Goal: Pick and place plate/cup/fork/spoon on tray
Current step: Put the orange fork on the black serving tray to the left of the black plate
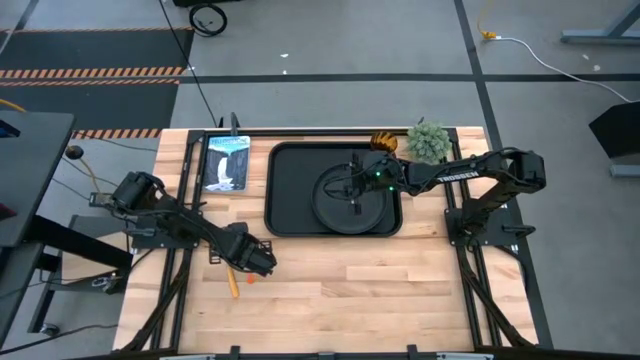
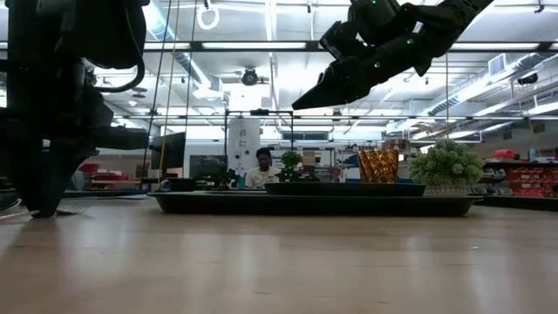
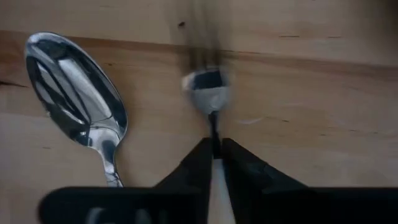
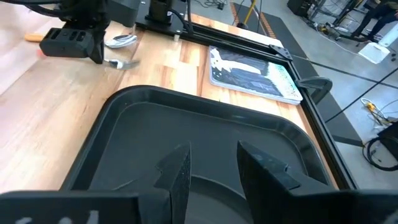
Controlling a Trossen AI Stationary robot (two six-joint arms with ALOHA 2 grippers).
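While its two dark fingers point(image 3: 245, 171) press together on the thin neck of the fork point(image 3: 208, 93), the left tool point(image 1: 252, 258) sits low over the bare wood at the near left of the worktop point(image 1: 400, 290). In the left wrist view the fork's head is blurred just ahead of the fingertips, so its tines cannot be made out. The spoon point(image 3: 78, 96) lies just beside the left tool, bowl up, on the wood; whether it touches the fork cannot be told. An orange handle end point(image 1: 233, 284) shows on the wood just on the near side of this tool in the high view.

Well apart from it, the right tool point(image 1: 352, 180) hangs above the tray point(image 1: 285, 195), its fingers point(image 4: 180, 168) spread apart and holding nothing. Directly beneath it the plate point(image 1: 340, 213) lies flat inside the tray, on the side nearer the right arm. In the low view this tool point(image 2: 305, 100) is clearly raised off the tray point(image 2: 218, 202) and the plate point(image 2: 344, 187).

Beyond the right tool, just outside the tray's far edge, the cup point(image 1: 384, 142) stands upright on the wood, with a small green plant point(image 1: 428, 142) just beside it. A booklet point(image 1: 226, 162) lies on the far side of the worktop, between the tray and the left arm's base.
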